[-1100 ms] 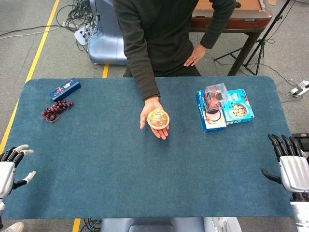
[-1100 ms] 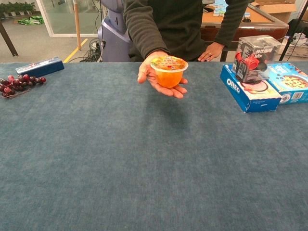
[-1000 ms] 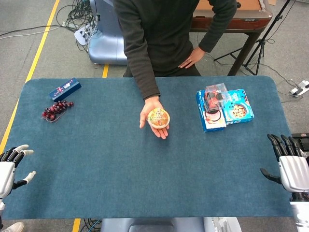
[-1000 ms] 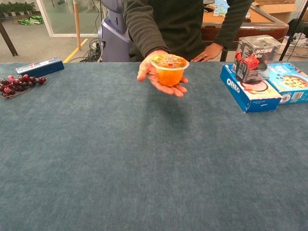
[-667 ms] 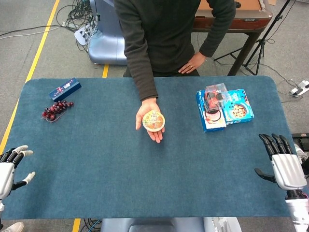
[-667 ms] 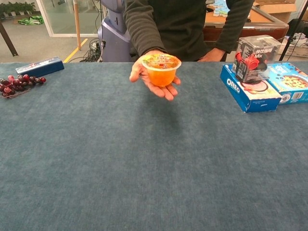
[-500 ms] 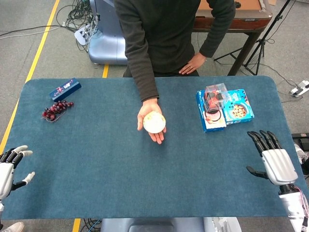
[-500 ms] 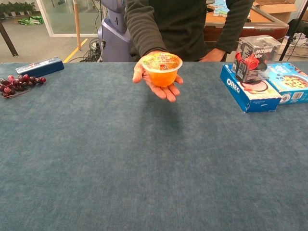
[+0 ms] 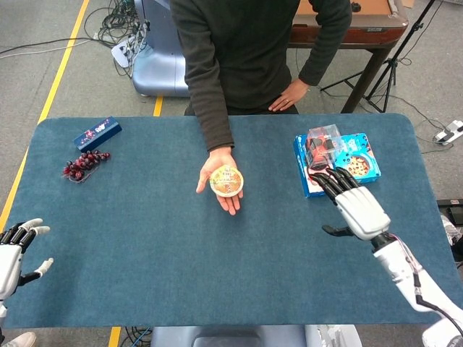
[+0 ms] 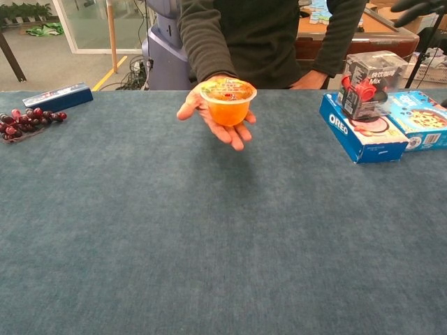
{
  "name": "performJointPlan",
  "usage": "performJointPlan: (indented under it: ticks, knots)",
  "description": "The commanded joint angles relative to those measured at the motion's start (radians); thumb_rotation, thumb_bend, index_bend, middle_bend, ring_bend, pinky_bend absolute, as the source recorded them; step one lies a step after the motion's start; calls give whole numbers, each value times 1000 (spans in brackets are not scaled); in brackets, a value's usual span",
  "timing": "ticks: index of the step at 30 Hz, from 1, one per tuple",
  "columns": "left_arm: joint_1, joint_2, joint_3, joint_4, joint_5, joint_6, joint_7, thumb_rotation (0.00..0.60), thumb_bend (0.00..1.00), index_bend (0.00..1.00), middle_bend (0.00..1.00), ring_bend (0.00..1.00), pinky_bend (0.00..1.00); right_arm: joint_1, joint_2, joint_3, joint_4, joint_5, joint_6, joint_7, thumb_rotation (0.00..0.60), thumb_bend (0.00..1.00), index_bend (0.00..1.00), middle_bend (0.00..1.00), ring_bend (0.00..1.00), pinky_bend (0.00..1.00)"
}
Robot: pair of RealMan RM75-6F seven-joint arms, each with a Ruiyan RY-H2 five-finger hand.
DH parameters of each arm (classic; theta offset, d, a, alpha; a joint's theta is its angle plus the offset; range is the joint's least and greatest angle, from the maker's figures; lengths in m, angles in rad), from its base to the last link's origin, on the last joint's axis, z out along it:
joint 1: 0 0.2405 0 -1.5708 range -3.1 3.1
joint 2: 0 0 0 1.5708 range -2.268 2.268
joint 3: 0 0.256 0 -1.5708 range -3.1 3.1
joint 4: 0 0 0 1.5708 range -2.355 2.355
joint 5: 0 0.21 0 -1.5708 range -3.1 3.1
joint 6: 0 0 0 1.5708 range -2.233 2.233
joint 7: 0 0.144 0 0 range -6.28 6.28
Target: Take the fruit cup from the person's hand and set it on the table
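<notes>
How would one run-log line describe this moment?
phase: reach | right hand: open, raised over table | left hand: open, at table edge | fruit cup: on person's palm

An orange fruit cup with a printed foil lid is held upright on the person's hand, palm up above the blue table. An Oreo box and a clear package are seen at the right; grapes and a blue box lie at the left. Dark fingertips are glimpsed at the top right corner.

translucent glossy plastic fruit cup, matt blue cloth table
</notes>
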Motion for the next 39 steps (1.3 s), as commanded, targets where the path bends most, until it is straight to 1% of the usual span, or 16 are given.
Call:
performJointPlan:
  ticks: [1,7,15,21,30,39]
  knots:
    - [2,1,0,0,-1,2,1,600,200,321,219,193,253,96,-41,45,16,89,-100,-27,600,121,0,105,0,0]
    - [8,4,0,4,-8,6,-3,600,200,321,219,193,253,219,-129,81,87,224,-206,-71,600,120,0,101,0,0]
    - [14,1,1,12,-15,5,-10,600,200,321,219,193,253,371,-246,90,186,368,-302,-157,600,120,0,99,0,0]
    - [22,0,3,23,-21,8,-19,600,200,321,219,193,253,468,-332,88,268,461,-341,-203,600,120,0,99,0,0]
    - [33,2,4,33,-28,15,-28,600,200,321,219,193,253,595,-449,90,386,564,-373,-239,600,120,0,99,0,0]
    - [42,3,3,37,-35,20,-32,600,200,321,219,193,253,681,-513,87,469,630,-395,-251,600,120,0,99,0,0]
